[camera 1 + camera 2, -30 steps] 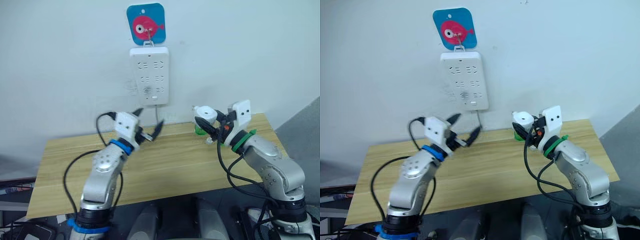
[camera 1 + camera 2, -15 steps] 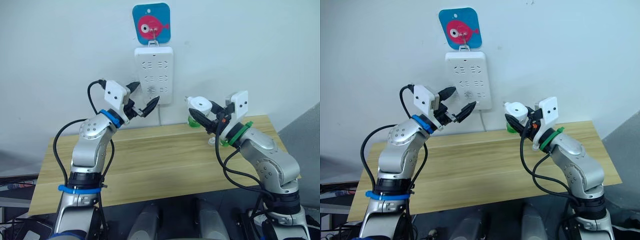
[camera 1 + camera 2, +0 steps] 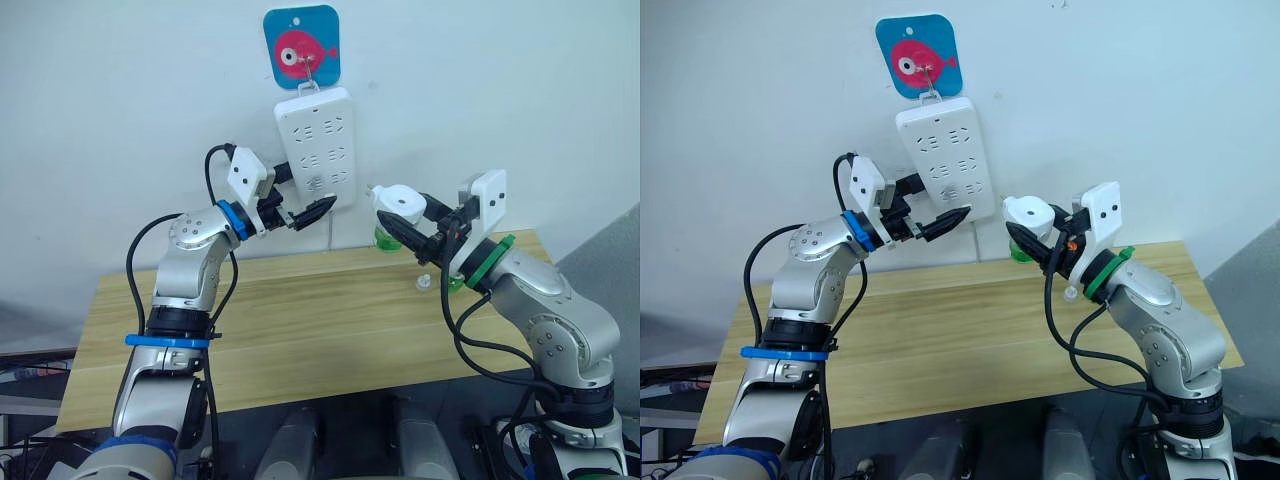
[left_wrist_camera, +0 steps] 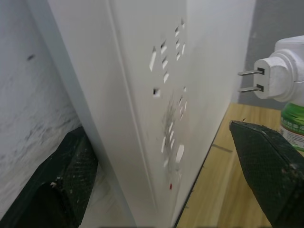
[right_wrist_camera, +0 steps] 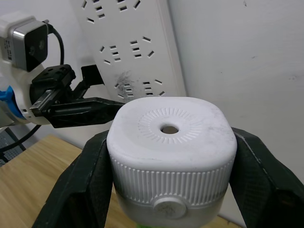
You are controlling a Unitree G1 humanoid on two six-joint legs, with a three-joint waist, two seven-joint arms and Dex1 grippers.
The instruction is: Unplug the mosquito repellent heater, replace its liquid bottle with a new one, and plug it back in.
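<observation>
The white mosquito repellent heater (image 3: 398,200), with a green liquid bottle (image 3: 384,238) under it, is held in the air by my right gripper (image 3: 415,226), which is shut on its sides. In the right wrist view its round face with a central hole (image 5: 169,128) points at the camera. Its two prongs (image 4: 249,80) point toward the white power strip (image 3: 318,145), a short gap away. My left gripper (image 3: 304,200) is open and straddles the strip's lower end, one finger (image 4: 61,185) behind it and the other (image 4: 266,152) in front. The strip hangs tilted.
The strip hangs from a blue fish hook plate (image 3: 301,45) on the wall, its cord running down behind the wooden table (image 3: 300,320). A small white cap (image 3: 424,282) lies on the table below my right gripper.
My left gripper rose from above the table to the strip's lower end, and the strip swung to a tilt. My right gripper lifted the heater a little toward the strip.
</observation>
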